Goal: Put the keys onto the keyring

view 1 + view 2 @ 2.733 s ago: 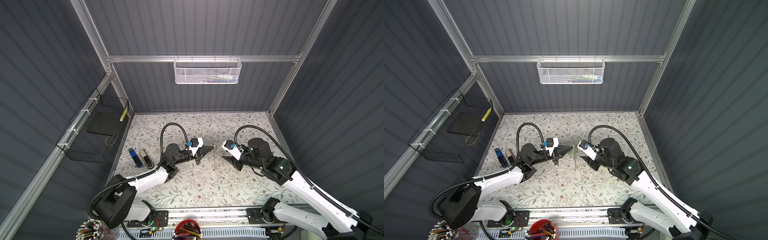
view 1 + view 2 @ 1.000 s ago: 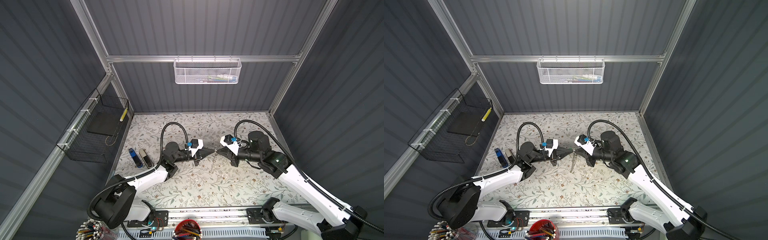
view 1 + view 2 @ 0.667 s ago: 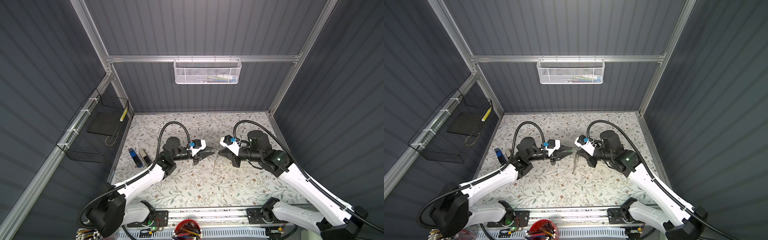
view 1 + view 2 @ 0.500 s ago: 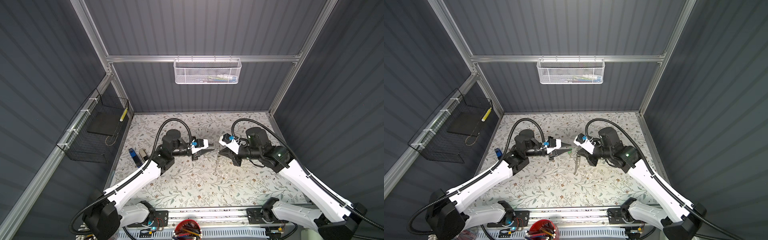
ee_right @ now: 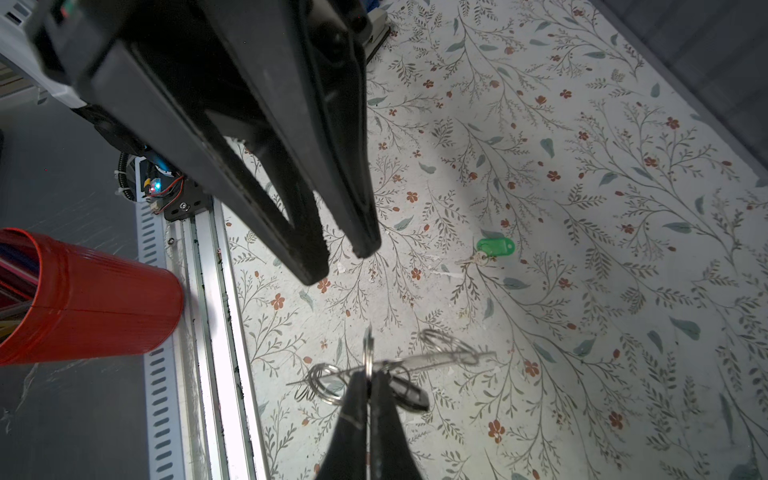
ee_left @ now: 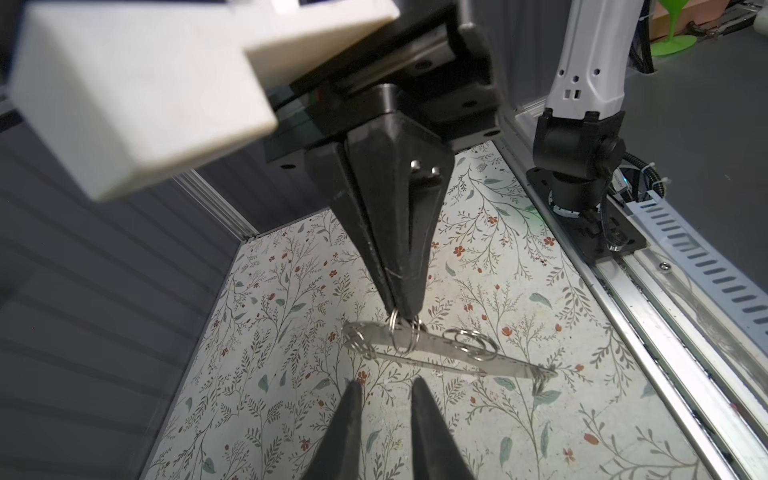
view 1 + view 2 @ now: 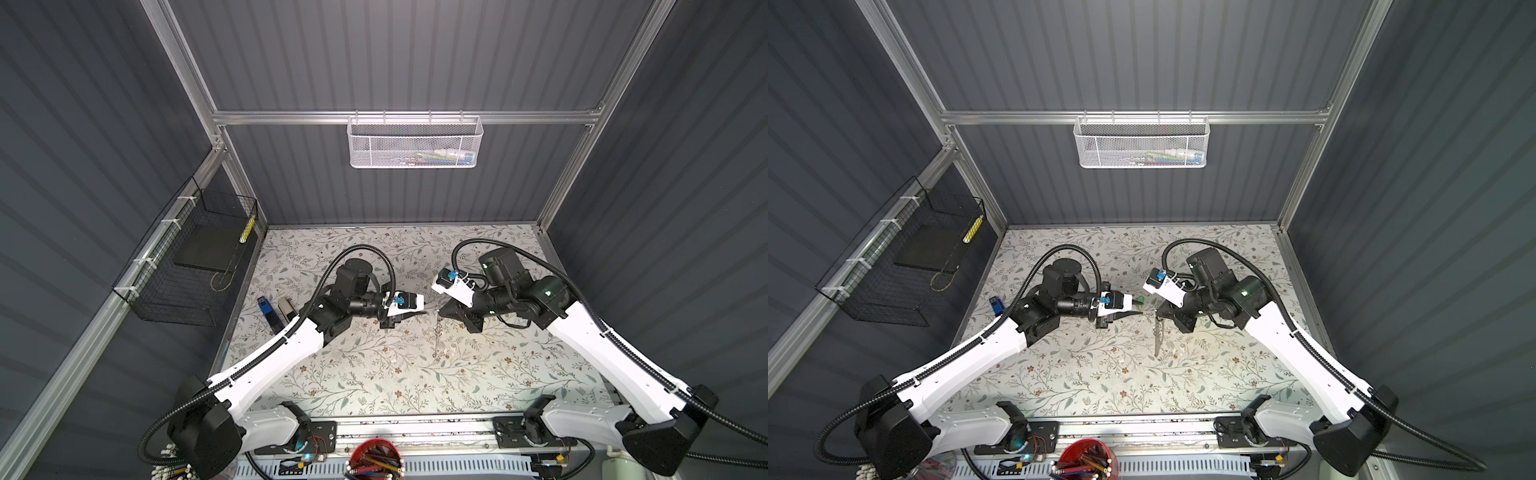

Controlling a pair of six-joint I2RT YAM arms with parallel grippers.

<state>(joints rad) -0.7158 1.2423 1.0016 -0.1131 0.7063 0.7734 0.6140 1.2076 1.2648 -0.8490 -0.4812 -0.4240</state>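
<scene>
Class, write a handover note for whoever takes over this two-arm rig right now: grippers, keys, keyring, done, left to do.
Right gripper: shut on the keyring, held clear of the table.
Left gripper: open, empty, facing it.
Green-tag key: lying loose on the table.
Done, seemingly: a dark tag hangs at the keyring, likely the other key.
Left: put the green-tag key on.

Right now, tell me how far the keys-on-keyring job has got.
Done, apparently: a black-rimmed tag hangs by the flat grey metal keyring, though its attachment is unclear. In hand: the right gripper is shut on one of its small loops; the left gripper is open and empty. Left: the silver key with the green plastic tag lies loose on the table.
</scene>
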